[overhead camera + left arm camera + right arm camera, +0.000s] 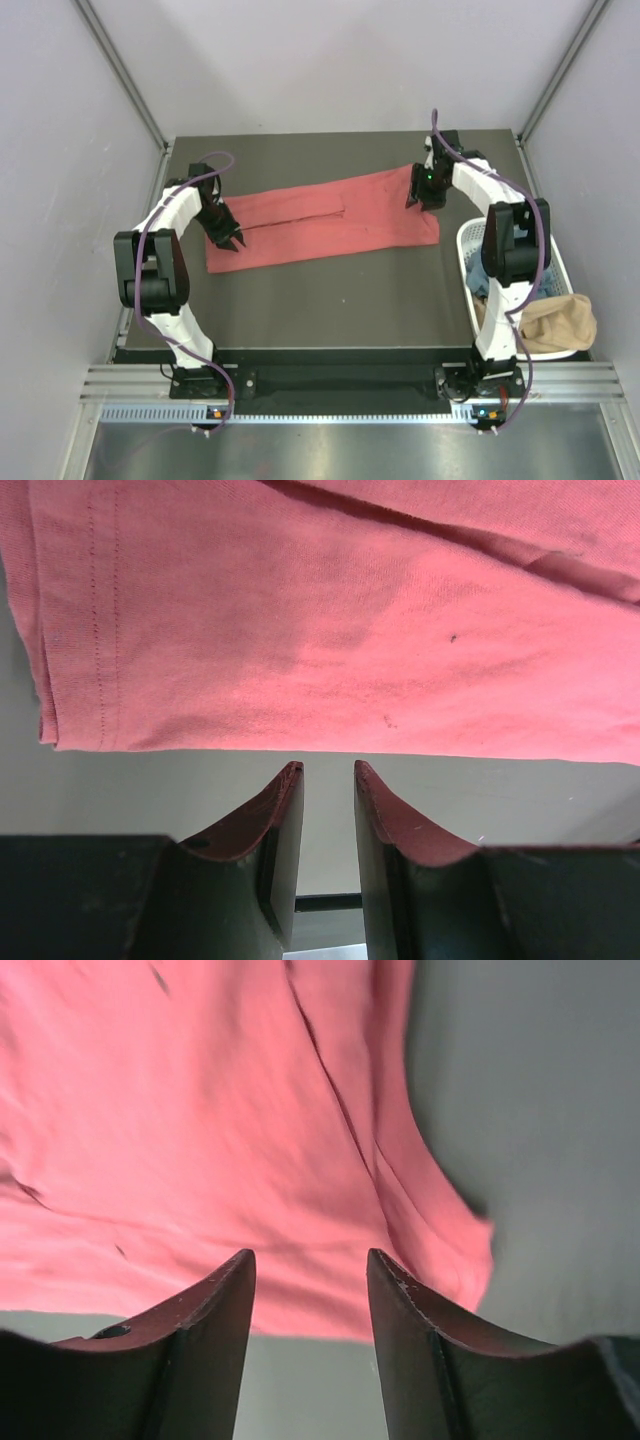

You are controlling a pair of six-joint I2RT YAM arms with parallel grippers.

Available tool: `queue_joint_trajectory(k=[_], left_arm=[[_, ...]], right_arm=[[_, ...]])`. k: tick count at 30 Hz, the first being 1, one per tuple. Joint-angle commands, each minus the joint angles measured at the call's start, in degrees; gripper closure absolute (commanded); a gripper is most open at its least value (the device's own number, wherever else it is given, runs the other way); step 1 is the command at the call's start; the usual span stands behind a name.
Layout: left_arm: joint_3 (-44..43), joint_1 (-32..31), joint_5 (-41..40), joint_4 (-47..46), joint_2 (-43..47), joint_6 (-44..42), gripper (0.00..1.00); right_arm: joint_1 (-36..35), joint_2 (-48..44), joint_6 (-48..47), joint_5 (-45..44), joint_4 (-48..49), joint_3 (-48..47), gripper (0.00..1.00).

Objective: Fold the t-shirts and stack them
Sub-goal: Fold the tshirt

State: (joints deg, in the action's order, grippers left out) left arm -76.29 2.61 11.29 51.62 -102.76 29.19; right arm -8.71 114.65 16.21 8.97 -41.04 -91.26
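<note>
A coral-red t-shirt (330,222) lies on the dark table as a long folded strip running left to right. My left gripper (228,240) hovers at the strip's left end by its near edge. In the left wrist view the shirt (300,620) lies just beyond the gripper (328,768), whose jaws stand narrowly open with only table between them. My right gripper (425,200) is over the strip's right end. In the right wrist view its jaws (310,1255) are open above the shirt's edge (200,1140), gripping nothing.
A white slotted basket (462,250) stands at the table's right edge beside the right arm. A tan shirt (555,322) hangs over its near corner and blue cloth (480,278) shows inside. Grey walls enclose the table on three sides.
</note>
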Motion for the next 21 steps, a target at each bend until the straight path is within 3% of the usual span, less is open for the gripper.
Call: queue_joint_trajectory(k=[1, 10, 21], left_arm=[[-0.97, 0.29, 0.40, 0.68, -0.51, -0.54, 0.68], [0.70, 0.29, 0.31, 0.50, 0.54, -0.80, 0.68], [0.27, 0.64, -0.21, 1.03, 0.72, -1.59, 0.68]], right_arm=[[0.27, 2.94, -0.92, 3.50, 3.67, -6.28, 0.52], [0.27, 11.38, 1.99, 5.18, 2.45, -18.15, 0.66], [0.36, 10.77, -1.00, 2.09, 0.87, -16.32, 0.59]])
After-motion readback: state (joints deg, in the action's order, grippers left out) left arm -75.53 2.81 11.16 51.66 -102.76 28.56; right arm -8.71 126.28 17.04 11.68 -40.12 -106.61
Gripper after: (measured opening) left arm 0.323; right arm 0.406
